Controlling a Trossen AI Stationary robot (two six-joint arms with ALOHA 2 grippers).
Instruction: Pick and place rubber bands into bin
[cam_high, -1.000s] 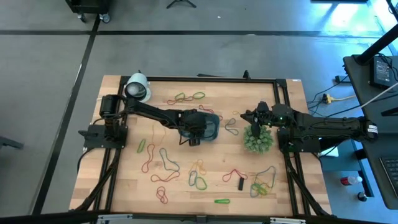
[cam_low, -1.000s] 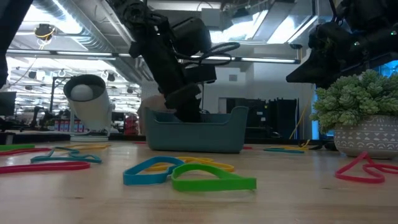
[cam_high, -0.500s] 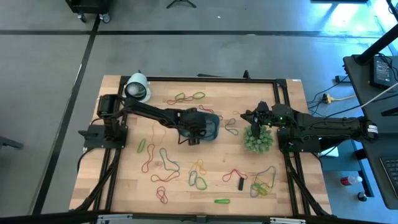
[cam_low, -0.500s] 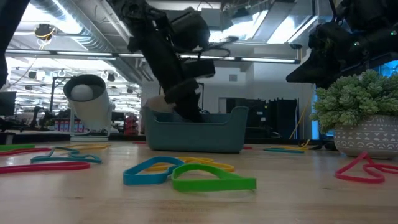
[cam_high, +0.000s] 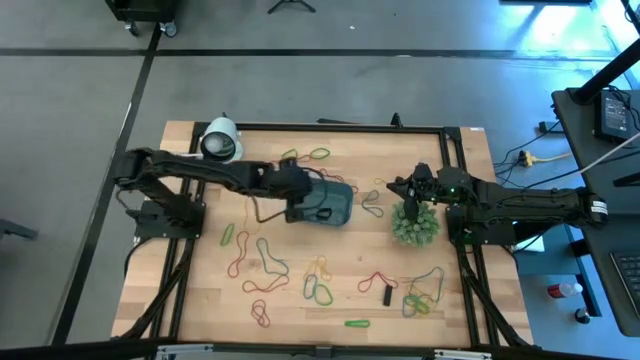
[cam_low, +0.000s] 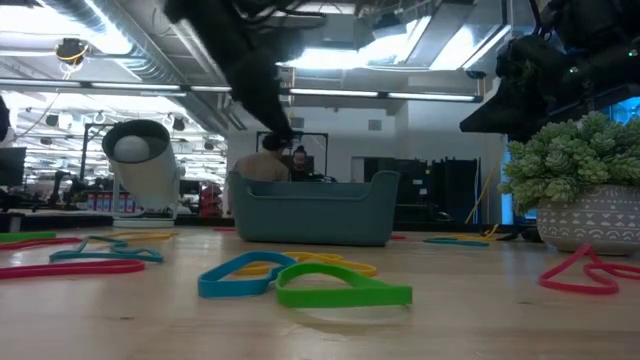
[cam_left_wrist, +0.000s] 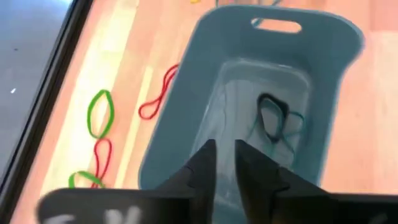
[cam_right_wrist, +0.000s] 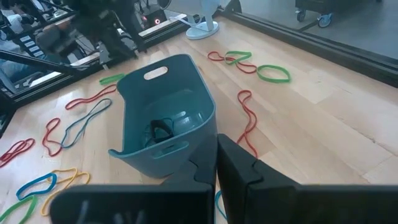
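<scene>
Left gripper (cam_left_wrist: 224, 163) sits above the near end of the small blue-teal plastic bin (cam_left_wrist: 186, 106), its 2 dark fingers nearly together with only a thin slit between them, nothing held. Inside the bin lies 1 dark rubber band (cam_left_wrist: 272, 116), with what looks like a thin teal loop beside it. From overhead the bin (cam_high: 340, 208) is mid-surface, touching nothing else.

Right gripper (cam_right_wrist: 216, 163) hangs idle over the spiky green potted plant (cam_high: 414, 224); fingers pressed together, empty.

Loose thin elastic rubber bands (cam_high: 268, 262) in red, green, yellow and orange are scattered across the wooden surface (cam_high: 470, 150), mostly nearer the front, with some behind the bin too. White dome-shaped object (cam_high: 221, 140) sits at the far left corner.

My read: drop done, next pick pending. To do it well, spread the fingers fully before descending, straddle 1 strand of the closest band, pinch flat on the wood, and lift clear of the bin wall.
</scene>
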